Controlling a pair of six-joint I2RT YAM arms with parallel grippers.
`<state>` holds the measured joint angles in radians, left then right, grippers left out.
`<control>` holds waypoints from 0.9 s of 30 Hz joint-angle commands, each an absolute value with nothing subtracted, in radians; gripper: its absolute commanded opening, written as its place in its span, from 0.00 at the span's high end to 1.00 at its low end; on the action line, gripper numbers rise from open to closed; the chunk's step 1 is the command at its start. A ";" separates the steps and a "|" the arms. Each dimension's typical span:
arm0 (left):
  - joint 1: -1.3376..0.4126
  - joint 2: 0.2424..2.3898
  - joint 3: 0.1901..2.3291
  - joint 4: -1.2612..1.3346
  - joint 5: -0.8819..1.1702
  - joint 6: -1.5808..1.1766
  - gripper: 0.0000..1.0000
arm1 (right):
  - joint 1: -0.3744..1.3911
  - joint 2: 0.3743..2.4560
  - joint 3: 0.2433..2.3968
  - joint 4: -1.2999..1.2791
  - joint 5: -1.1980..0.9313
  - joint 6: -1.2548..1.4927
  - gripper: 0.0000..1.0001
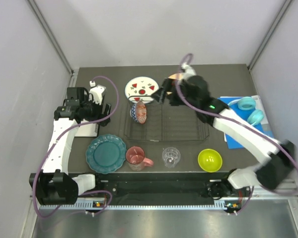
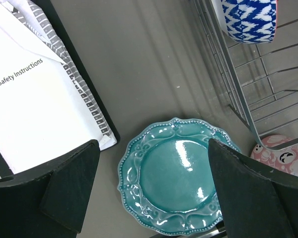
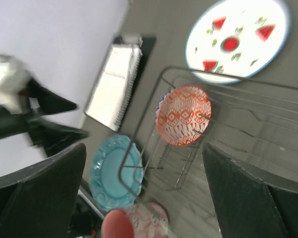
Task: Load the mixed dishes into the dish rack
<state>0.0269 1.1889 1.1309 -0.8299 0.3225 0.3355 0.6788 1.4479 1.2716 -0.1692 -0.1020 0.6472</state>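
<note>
The dark wire dish rack (image 1: 179,124) sits mid-table. The blue-patterned small bowl (image 1: 139,113) stands on edge at its left end and shows its orange inside in the right wrist view (image 3: 184,115). The white plate with red spots (image 1: 141,89) lies behind the rack. The peach floral plate (image 1: 175,77) is mostly hidden behind my right arm. The teal scalloped plate (image 1: 106,153), pink mug (image 1: 136,157), clear glass (image 1: 171,156) and lime-green bowl (image 1: 210,160) line the front. My right gripper (image 1: 162,94) is open and empty above the rack's back middle. My left gripper (image 1: 102,106) is open and empty, with the teal plate (image 2: 176,183) below it.
The clipboard with white paper (image 1: 87,130) lies at the left, below my left arm. The turquoise headphones (image 1: 251,110) rest on blue paper at the right. Walls close in the table on three sides. The rack's wire edge (image 2: 238,94) is right of my left gripper.
</note>
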 commanded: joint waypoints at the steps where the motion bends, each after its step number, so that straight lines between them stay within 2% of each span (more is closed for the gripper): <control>1: 0.031 1.161 1.143 -0.792 0.324 0.368 0.05 | 0.693 1.076 1.158 -0.464 0.159 0.601 0.00; 3: 0.029 1.177 1.157 -0.801 0.316 0.370 0.05 | 0.704 1.049 1.184 -0.681 0.236 0.617 0.00; 4: 0.031 1.183 1.169 -0.804 0.316 0.377 0.05 | 0.712 1.066 1.209 -0.947 0.343 0.671 0.01; 5: 0.031 1.190 1.175 -0.807 0.318 0.379 0.05 | 0.766 1.084 1.235 -1.059 0.403 0.716 0.00; 7: 0.029 1.200 1.196 -0.805 0.319 0.382 0.05 | 0.935 1.083 1.217 -1.257 0.539 0.892 0.00; 10: 0.029 1.221 1.229 -0.813 0.321 0.382 0.05 | 1.018 1.063 1.197 -1.415 0.560 1.081 0.00; 20: 0.031 1.203 1.229 -0.819 0.333 0.393 0.05 | 1.026 0.833 0.891 -1.396 0.420 1.267 0.05; 27: 0.028 1.195 1.249 -0.836 0.334 0.400 0.05 | 1.026 0.987 0.805 -1.201 0.380 1.151 0.06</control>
